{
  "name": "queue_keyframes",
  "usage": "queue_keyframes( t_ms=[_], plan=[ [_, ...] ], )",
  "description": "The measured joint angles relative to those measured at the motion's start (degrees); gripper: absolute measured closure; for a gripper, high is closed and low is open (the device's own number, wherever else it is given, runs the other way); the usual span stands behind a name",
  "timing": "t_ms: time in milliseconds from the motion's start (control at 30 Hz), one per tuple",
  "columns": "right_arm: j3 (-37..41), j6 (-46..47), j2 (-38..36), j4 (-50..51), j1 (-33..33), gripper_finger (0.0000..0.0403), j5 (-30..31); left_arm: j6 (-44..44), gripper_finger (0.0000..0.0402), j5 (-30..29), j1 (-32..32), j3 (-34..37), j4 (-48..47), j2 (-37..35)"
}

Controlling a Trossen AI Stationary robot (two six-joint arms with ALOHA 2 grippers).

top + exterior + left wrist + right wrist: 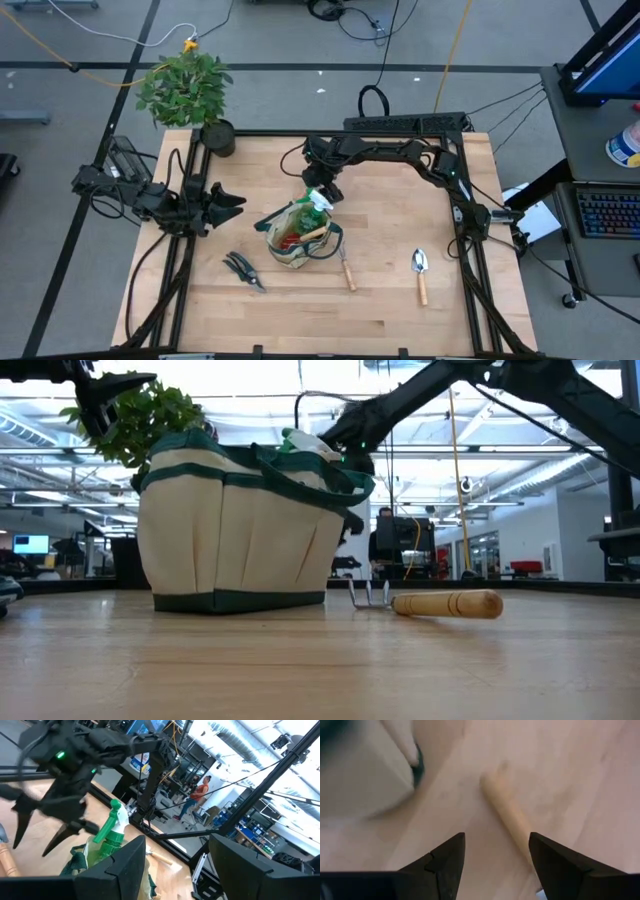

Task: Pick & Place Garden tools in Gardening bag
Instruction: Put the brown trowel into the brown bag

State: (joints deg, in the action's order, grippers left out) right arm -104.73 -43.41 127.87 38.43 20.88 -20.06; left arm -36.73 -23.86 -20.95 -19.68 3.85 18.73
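Now, going from the left of the table in the high view, the left gripper [232,203] hangs above the wood beside the bag, its fingers apart and nothing between them; its own wrist view shows the two dark fingers [125,870] spread with clear space between. Behind it, at the table's back left corner, stands the plant [187,88] in a black pot (not one of the tools). Nearer the front edge lie the shears [243,269], flat on the table [380,300], just left of the bag.

The bag [298,240] sits near the table's middle, upright, and the low view shows its beige wall [235,530] with green trim. Inside it show the red gloves [288,241], a wooden handle, and the spray bottle [316,204] sticking up at the far rim. The right gripper [329,190] hovers just behind that rim, low over the table, with its fingers [445,865] apart and empty.

Just right of the bag lies the rake [346,268], its tines toward the bag in the low view [430,602]. Farther right, well apart from the bag, a trowel [421,273] lies with its blade toward the back.
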Motion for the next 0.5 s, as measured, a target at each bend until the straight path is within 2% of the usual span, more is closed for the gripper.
queue_keyframes(
  t_ms=[500],
  plan=[
    [0.1,10.4,3.1,-1.7,-0.1,0.0188,0.8,-0.2,0.0178,0.0,0.0,0.0,0.3,0.0]
  ],
)
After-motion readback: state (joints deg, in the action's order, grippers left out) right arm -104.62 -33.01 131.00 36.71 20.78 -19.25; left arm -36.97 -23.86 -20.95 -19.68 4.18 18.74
